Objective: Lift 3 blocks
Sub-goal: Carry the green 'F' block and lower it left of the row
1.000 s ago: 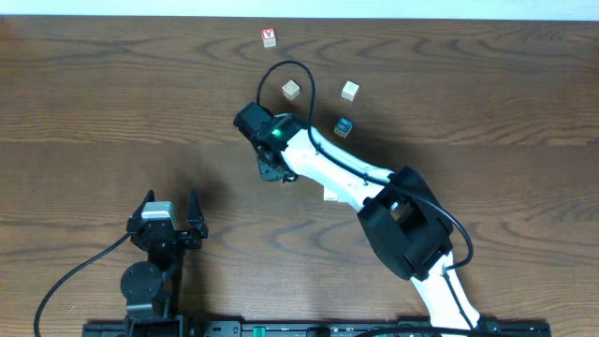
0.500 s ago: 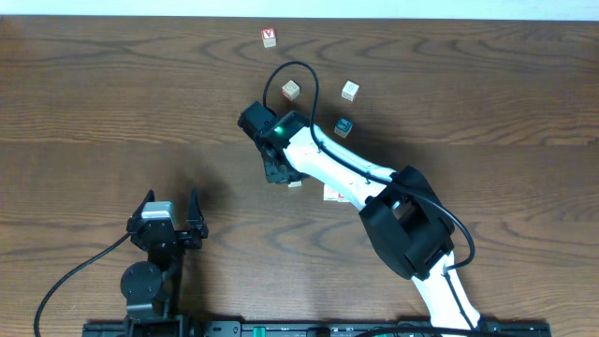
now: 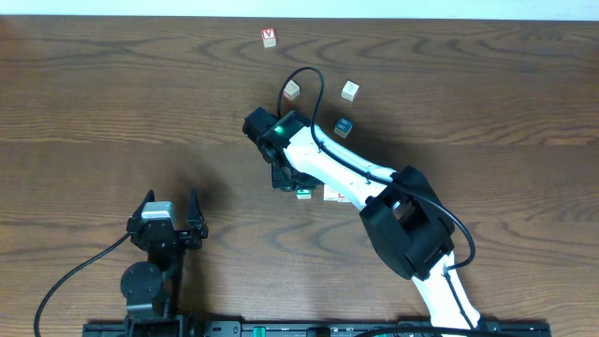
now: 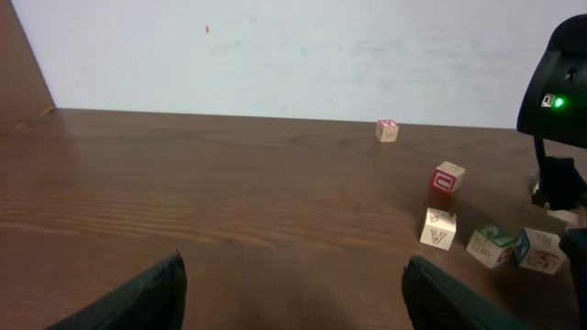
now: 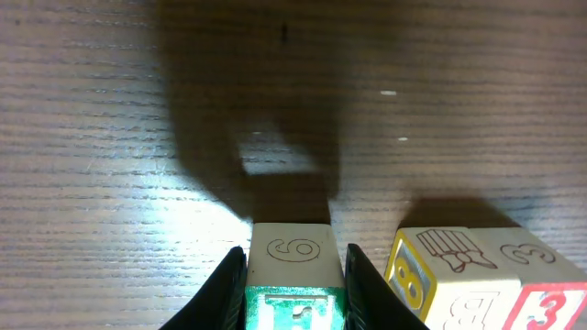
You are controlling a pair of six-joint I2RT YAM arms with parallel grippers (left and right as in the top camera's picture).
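The wooden table (image 3: 94,103) carries loose letter cubes beyond the right arm (image 3: 346,173). A cube with a red letter (image 3: 270,36) sits near the far edge, two pale cubes (image 3: 350,90) lie closer in, and a blue-faced cube (image 3: 343,125) sits just beside the arm's white link. The arm's black cable (image 3: 316,80) loops above the left one of the pale pair, and the arm itself covers part of the cube with the red 3 (image 5: 541,307) from overhead.

The right gripper (image 5: 295,295) points down at the table (its wrist camera looks straight along the fingers (image 5: 229,284)). Its jaws are clamped on the two sides of the green-faced cube (image 5: 293,252), whose pale face shows a 6. The cube with the yellow 8 stands just to the right of it, apart from the fingers. I cannot tell whether the held cube is clear of the wood.

The left gripper (image 4: 293,293) sits well apart near the front edge, jaws spread wide, touching nothing.
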